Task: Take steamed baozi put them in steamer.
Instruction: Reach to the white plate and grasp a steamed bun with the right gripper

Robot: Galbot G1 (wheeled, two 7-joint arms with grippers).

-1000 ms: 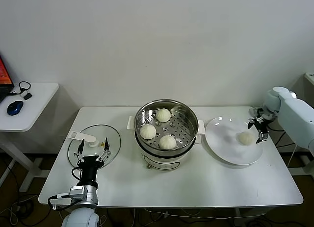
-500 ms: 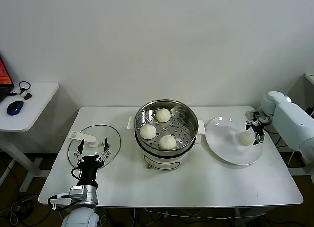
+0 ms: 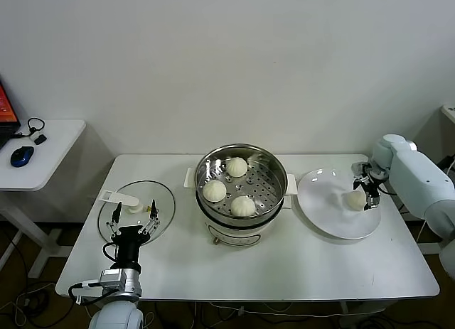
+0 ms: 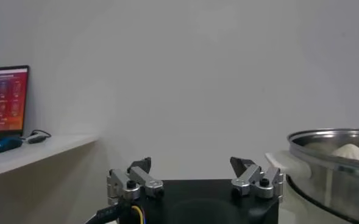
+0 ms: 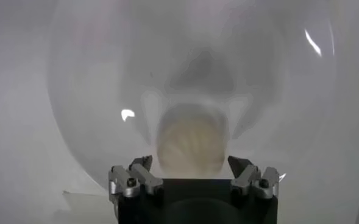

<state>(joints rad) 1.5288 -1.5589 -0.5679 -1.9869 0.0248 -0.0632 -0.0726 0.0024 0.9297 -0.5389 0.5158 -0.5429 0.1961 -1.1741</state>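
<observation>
The steamer (image 3: 240,153), a shiny steel pot with a perforated floor, stands mid-table and holds three cream-white baozi (image 3: 237,167), (image 3: 214,190), (image 3: 243,206). One more baozi (image 3: 355,200) lies on the white plate (image 3: 327,208) to the right. My right gripper (image 3: 365,188) hangs open just over that bun's far right side. In the right wrist view the baozi (image 5: 191,143) sits just beyond my right gripper (image 5: 190,163), its fingers wider than the bun and not touching it. My left gripper (image 3: 135,226) is parked open at the front left.
A flat glass lid (image 3: 136,209) with a white handle lies at the table's left, under the parked left gripper (image 4: 190,162). The steamer's rim (image 4: 331,137) shows in the left wrist view. A side desk with a mouse (image 3: 21,156) stands far left.
My right gripper has moved left and down from the plate's right rim to hang over the baozi on the plate, still open. The left arm has not moved.
</observation>
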